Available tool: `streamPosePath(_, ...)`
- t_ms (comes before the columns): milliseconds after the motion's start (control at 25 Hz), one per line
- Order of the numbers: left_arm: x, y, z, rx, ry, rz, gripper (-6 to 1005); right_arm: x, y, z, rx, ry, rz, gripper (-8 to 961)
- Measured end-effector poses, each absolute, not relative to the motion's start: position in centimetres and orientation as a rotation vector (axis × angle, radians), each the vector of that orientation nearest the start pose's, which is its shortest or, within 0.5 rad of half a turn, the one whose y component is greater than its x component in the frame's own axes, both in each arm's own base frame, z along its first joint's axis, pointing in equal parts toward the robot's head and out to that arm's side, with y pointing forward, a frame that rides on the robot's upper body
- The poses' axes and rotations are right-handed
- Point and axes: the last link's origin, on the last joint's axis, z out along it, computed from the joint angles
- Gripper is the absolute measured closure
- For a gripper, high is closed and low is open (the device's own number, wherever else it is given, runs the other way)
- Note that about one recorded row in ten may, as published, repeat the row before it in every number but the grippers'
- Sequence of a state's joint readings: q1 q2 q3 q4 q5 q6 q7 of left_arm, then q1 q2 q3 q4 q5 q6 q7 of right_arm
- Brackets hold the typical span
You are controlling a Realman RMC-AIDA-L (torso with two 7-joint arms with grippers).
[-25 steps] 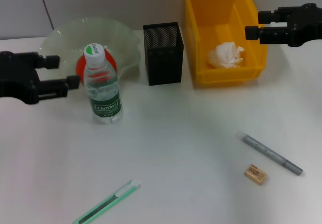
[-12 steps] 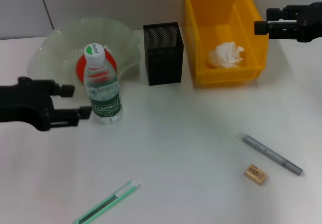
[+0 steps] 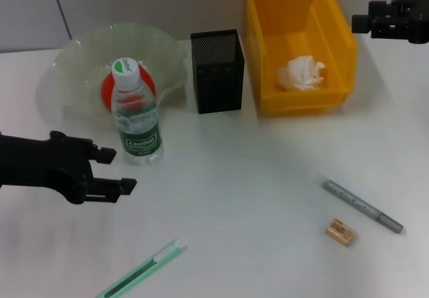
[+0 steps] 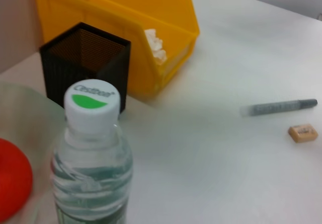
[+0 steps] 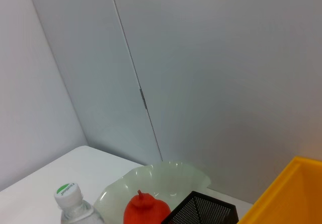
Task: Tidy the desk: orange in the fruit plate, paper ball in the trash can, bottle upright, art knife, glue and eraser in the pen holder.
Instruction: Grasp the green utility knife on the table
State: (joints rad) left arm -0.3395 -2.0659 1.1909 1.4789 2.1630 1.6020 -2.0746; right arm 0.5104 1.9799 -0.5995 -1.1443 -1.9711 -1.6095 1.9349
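Now my left tool (image 3: 120,171) hangs low over the bench (image 3: 241,177) with its two fingers spread, gripping nothing. Just beyond its tips stands the bottle (image 3: 136,114), upright with its cap on, close against the fruit plate (image 3: 80,57), and the orange (image 3: 107,90) sits in that plate right behind the bottle. Nearer me than the tool lies the green art knife (image 3: 144,268), flat on the bench. My right tool (image 3: 362,23) is held up past the right side of the yellow trash can (image 3: 298,37); whether its fingers are spread I cannot tell. The paper ball (image 3: 301,72) lies inside that can, the black pen holder (image 3: 216,70) stands beside it, and the glue (image 3: 362,206) and eraser (image 3: 340,232) lie on the bench well below my right tool.
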Motion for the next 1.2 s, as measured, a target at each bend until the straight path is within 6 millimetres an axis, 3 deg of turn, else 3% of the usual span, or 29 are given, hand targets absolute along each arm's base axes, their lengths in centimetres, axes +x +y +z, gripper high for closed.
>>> streamPosePath(800,-19.9,31.5,3.4,-2.806,-0.691,-0.023,333,23.2,36.4,13.8,-2.443,0.782,0.652,302)
streamPosePath(1200,-19.3,32.0,3.4,-2.798,-0.687,-0.042,334,24.3,36.5,12.5,-2.458,0.801,0.655,302)
